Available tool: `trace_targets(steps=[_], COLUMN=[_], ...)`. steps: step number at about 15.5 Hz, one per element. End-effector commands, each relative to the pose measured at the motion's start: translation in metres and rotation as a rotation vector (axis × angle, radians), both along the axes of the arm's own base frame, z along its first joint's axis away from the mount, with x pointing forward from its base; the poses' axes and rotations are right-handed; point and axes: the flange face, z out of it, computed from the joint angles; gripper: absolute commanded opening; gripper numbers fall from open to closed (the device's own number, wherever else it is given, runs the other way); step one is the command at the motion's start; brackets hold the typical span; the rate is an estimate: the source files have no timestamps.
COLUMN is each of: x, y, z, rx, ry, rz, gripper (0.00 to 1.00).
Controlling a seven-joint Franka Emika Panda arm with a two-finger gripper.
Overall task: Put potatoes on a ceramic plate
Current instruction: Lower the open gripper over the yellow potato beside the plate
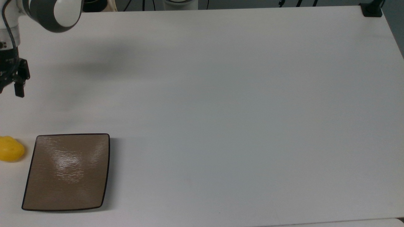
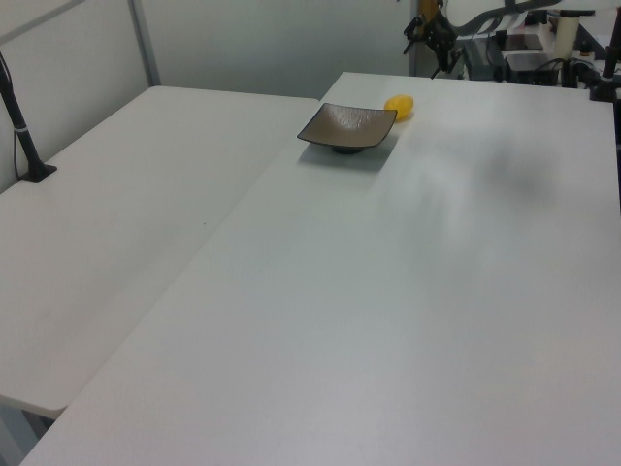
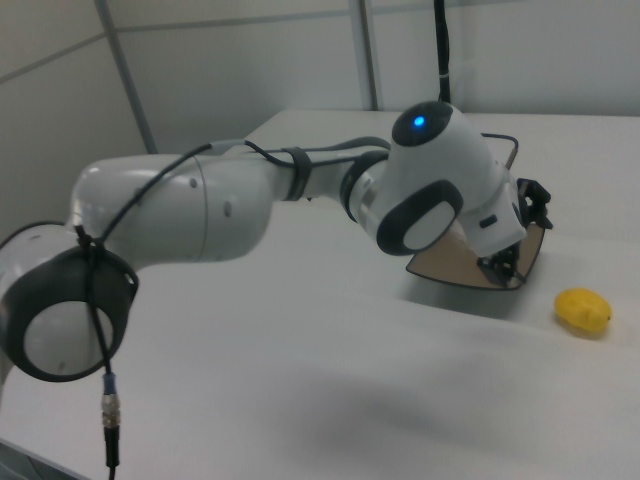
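While the potato [image 1: 10,148] lies on the white bench [image 1: 221,94] just beside the brown plate [image 1: 68,171], off the plate edge at the top view's left, the plate holds nothing; the tool [image 1: 9,85] hangs above the bench, well apart from both. Whether its fingers are wide or narrow, I cannot tell.

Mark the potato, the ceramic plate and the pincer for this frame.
potato [image 1: 11,149]: top view, middle of its yellow body.
ceramic plate [image 1: 68,171]: top view, centre of the glossy brown face.
pincer [image 1: 12,84]: top view, at the black fingers by the picture's left edge.
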Motion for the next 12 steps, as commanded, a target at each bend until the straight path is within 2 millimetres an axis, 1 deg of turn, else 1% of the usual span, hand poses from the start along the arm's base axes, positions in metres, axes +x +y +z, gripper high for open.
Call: trace_targets(steps=[1, 3, 6, 8, 9, 12], x=[0.026, 0.029, 0.032, 0.029, 0.029, 0.031], y=[-0.016, -0.018, -0.022, -0.027, -0.027, -0.026], z=[-0.035, -0.048, -0.077, -0.083, -0.094, -0.115], rx=[-0.03, -0.05, -0.072, -0.081, -0.078, -0.109], ry=[-0.089, -0.138, -0.146, -0.14, -0.127, -0.128], rz=[-0.049, -0.069, -0.08, -0.089, -0.088, -0.093], gripper=[1.0, 1.0, 1.0, 1.0, 1.0, 1.0])
